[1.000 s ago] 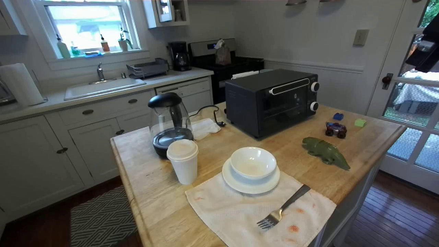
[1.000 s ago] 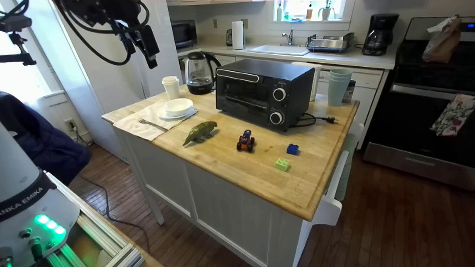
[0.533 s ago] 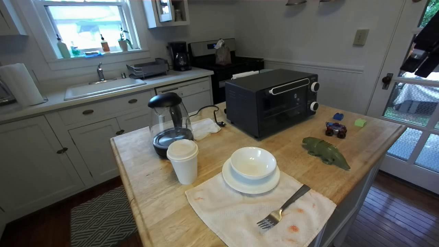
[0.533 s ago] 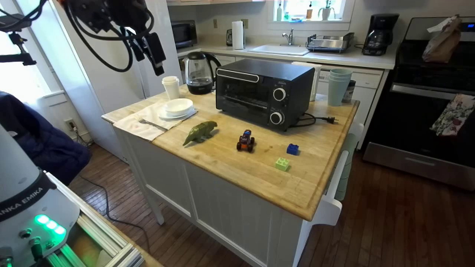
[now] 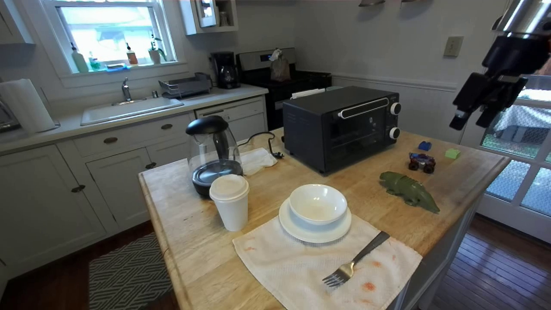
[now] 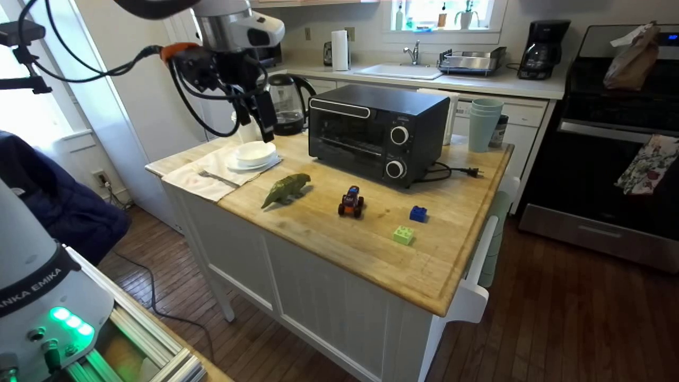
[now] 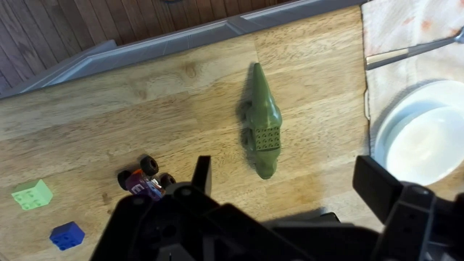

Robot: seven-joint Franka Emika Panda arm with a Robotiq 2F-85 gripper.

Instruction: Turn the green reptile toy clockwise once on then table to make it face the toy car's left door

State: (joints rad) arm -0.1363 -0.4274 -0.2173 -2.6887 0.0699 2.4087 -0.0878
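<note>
My base [image 6: 42, 313] reads "ANKA EMIKA"; my gripper [image 7: 284, 175], jaws spread wide, points down above the butcher-block table [image 7: 163, 119], apart from the green reptile toy [image 7: 266, 121].

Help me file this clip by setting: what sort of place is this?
A kitchen, probably in a home, judging by the white sink, the black stove and the coffee maker.

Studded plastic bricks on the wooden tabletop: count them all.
2: in an exterior view, a lime-green brick and, behind it, a blue brick, both right of the purple toy car; the boxy black oven may hide more.
</note>
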